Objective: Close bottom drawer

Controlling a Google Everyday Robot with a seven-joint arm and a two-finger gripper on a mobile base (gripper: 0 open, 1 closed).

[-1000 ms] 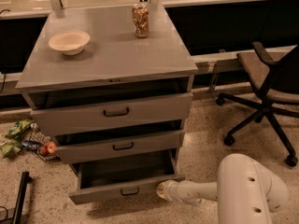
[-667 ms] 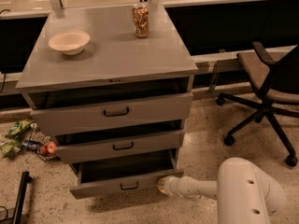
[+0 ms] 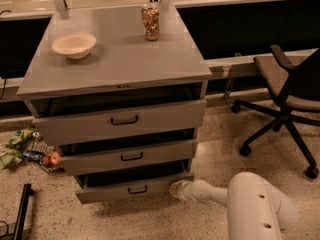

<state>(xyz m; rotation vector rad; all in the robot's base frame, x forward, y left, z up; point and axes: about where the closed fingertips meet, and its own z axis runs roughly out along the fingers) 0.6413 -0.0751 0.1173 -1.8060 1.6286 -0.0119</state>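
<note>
Camera view: I stand near the grey cabinet (image 3: 120,69) and look down at its three drawers. The bottom drawer (image 3: 107,193) is the lowest one, right by the floor. A second ago it stuck out a lot more. Now it sits further in, so the push is working. It is not shut yet, though. I see a dark gap above its front, and the front pokes out past the middle drawer (image 3: 100,160) over it. The end effector (image 3: 176,189) is low down at the right end of the drawer front, touching it or just beside it. I cannot tell if it is open or closed. It has gone in along with the drawer. I think one more push the same way gets the drawer all the way in. The push is at one end, so the drawer may go in a bit crooked.
</note>
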